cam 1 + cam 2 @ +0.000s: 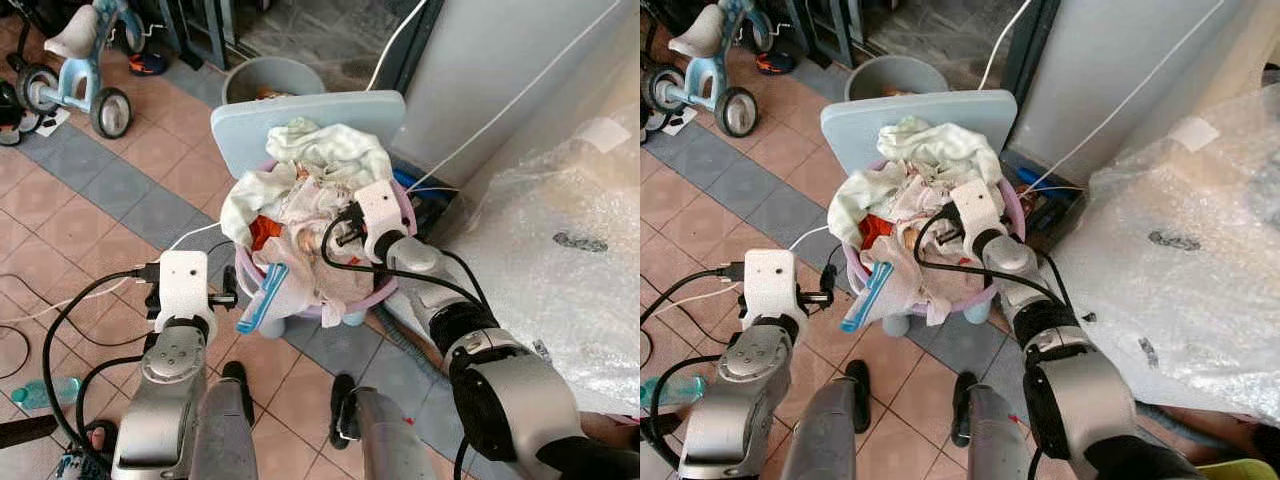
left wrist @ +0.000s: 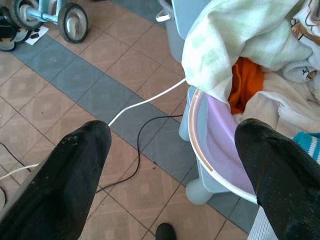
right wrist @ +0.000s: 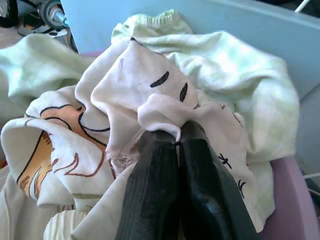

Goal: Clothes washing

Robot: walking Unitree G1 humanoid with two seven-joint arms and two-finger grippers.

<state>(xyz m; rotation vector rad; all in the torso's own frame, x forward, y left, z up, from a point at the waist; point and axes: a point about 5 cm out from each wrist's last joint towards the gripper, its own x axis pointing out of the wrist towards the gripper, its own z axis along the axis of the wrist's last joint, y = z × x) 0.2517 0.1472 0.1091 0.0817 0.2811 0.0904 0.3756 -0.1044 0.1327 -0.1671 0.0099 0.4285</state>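
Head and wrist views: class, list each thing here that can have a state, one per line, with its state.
Laundry basin: heaped above its rim with clothes.
White printed garment: bunched, a fold pinched.
Right gripper: shut on the white printed garment.
Left gripper: open, beside the basin rim.
Pale green garment: crumpled on top.
Grey bucket: upright behind the basin.

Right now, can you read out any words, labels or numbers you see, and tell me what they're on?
None can be read.
White printed garment, pinched by the right gripper: black marks and a cartoon drawing, no legible letters.
Bubble wrap: a dark mark, too blurred to read.
Left gripper: open beside the purple basin, no label.
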